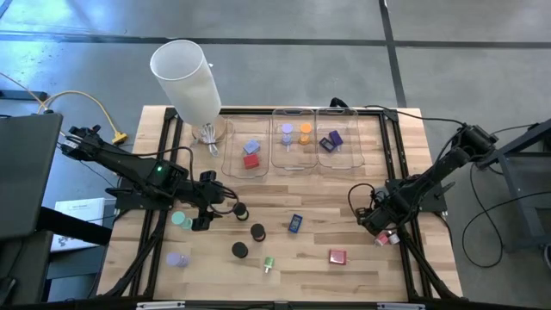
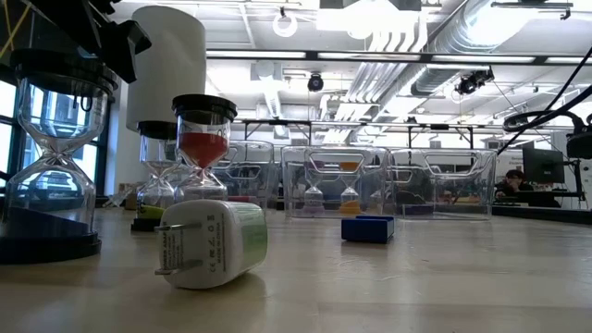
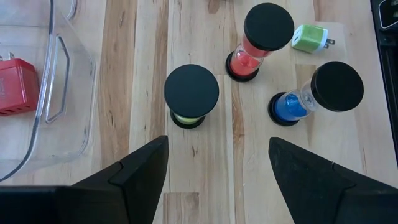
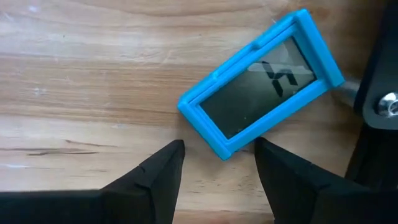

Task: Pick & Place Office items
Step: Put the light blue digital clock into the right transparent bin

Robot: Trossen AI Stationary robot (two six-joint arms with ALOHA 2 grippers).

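My left gripper [image 1: 205, 215] [image 3: 217, 146] hovers open above the table's left middle, tilted down at three black-capped hourglass timers: a yellow-green one [image 3: 191, 93], a red one [image 3: 261, 37] and a blue one [image 3: 317, 93]. They stand on their bases, and a green plug piece [image 3: 313, 38] lies beside them. My right gripper [image 1: 379, 226] [image 4: 217, 146] points down at the table's right side, open. Its fingers stand on either side of one corner of a blue-framed little screen [image 4: 261, 81] that lies flat on the wood. My right gripper comes from above, with the blue frame's near corner [image 4: 231, 149] lying between its two fingertips. Whether either finger touches the frame, I cannot tell. The frame lies flat on the table.
Three clear trays [image 1: 294, 164] stand in a row at the back and hold a few small pieces, among them a red block [image 3: 15, 87]. A big white cylinder [image 1: 185, 77] stands at the back left. A blue block [image 1: 295, 223], a red block [image 1: 337, 257], and teal [image 1: 181, 220] and lavender [image 1: 176, 258] caps lie loose.
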